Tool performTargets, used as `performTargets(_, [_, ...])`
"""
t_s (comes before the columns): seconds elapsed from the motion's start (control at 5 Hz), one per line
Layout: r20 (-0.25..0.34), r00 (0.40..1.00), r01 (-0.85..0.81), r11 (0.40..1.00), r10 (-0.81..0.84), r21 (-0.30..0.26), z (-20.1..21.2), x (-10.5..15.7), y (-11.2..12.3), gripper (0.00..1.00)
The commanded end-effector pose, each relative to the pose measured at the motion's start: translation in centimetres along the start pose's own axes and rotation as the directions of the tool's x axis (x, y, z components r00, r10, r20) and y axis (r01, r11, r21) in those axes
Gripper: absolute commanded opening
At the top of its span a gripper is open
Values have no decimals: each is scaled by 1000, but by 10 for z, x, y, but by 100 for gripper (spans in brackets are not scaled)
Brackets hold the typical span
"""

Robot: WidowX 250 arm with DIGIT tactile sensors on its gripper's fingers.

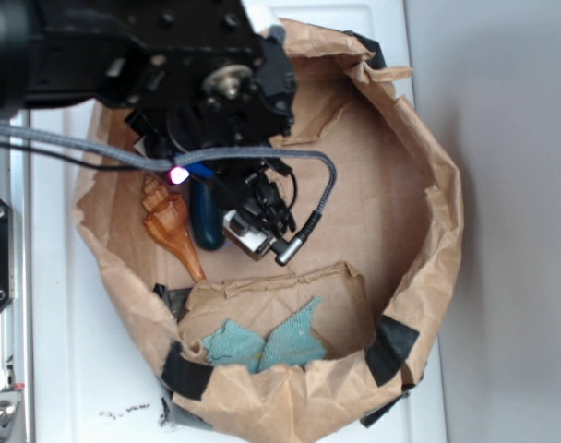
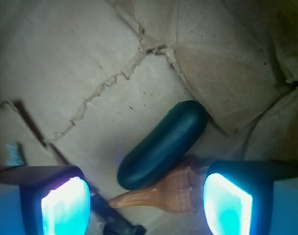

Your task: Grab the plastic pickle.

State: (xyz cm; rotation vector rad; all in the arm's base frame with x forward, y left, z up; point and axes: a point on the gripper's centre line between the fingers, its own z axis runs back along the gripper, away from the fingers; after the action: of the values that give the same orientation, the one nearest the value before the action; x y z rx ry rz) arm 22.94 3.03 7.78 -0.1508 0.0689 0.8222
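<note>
The plastic pickle (image 2: 161, 145) is a dark green glossy oblong lying slantwise on the brown paper floor; in the exterior view the pickle (image 1: 205, 220) shows just below the arm, partly covered by it. An orange-brown spiral shell (image 2: 163, 193) lies against its lower end, and the shell (image 1: 173, 229) sits left of it in the exterior view. My gripper (image 2: 146, 203) is open, hovering above both. Its glowing pads (image 2: 65, 205) stand wide apart, with the shell and the pickle's lower end between them, untouched.
A crumpled brown paper bag wall (image 1: 442, 231) rings the work area, patched with black tape (image 1: 391, 346). A light teal cloth (image 1: 267, 343) lies on a paper flap at the front. A cable with a metal plug (image 1: 294, 245) hangs by the arm. White surface (image 1: 50, 305) surrounds the bag.
</note>
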Motion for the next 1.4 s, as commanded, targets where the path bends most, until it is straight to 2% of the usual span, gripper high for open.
performTargets(0.0, [72, 993, -84, 989, 94, -124, -8, 8, 5, 100])
performTargets(0.6, [115, 986, -108, 986, 123, -124, -34, 11, -4, 100])
performTargets(1.2, [236, 966, -81, 992, 101, -94, -70, 17, -7, 100])
